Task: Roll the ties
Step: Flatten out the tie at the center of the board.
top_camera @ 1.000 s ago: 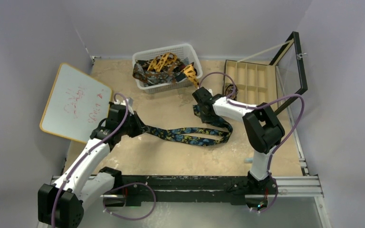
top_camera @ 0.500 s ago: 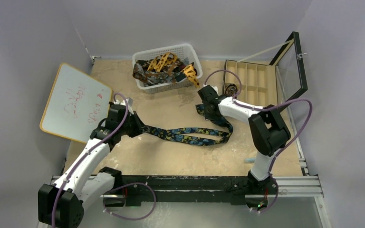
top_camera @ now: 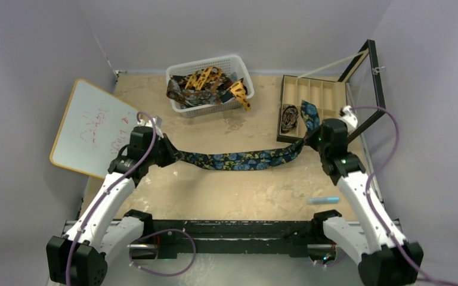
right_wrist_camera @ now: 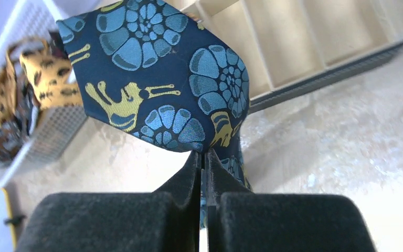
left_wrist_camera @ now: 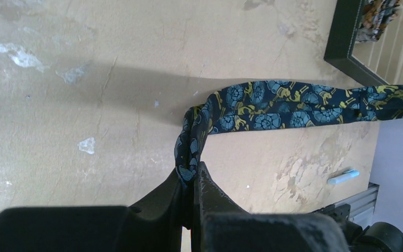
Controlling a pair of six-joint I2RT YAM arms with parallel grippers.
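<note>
A dark navy tie [top_camera: 244,159] with blue-gold print hangs stretched almost straight across the table between both grippers. My left gripper [top_camera: 170,154] is shut on its folded middle; in the left wrist view the fabric [left_wrist_camera: 294,102] is pinched between the jaws of that gripper [left_wrist_camera: 191,173]. My right gripper [top_camera: 311,136] is shut on the wide pointed end [right_wrist_camera: 162,79], which stands up above the fingertips of that gripper [right_wrist_camera: 203,155]. More ties, orange-yellow [top_camera: 206,77] and dark brown [top_camera: 179,90], lie tangled in the white basket [top_camera: 238,59].
A beige compartment box [top_camera: 319,95] with its black-framed lid [top_camera: 370,77] open stands at the back right and holds one rolled tie [top_camera: 288,118]. A whiteboard [top_camera: 92,128] leans at the left. A small light-blue stick [top_camera: 323,200] lies near the front right.
The right gripper has shut on the tie's wide end and swung right toward the box. The looped tie has been pulled out into a nearly straight band. The left gripper barely moved.
</note>
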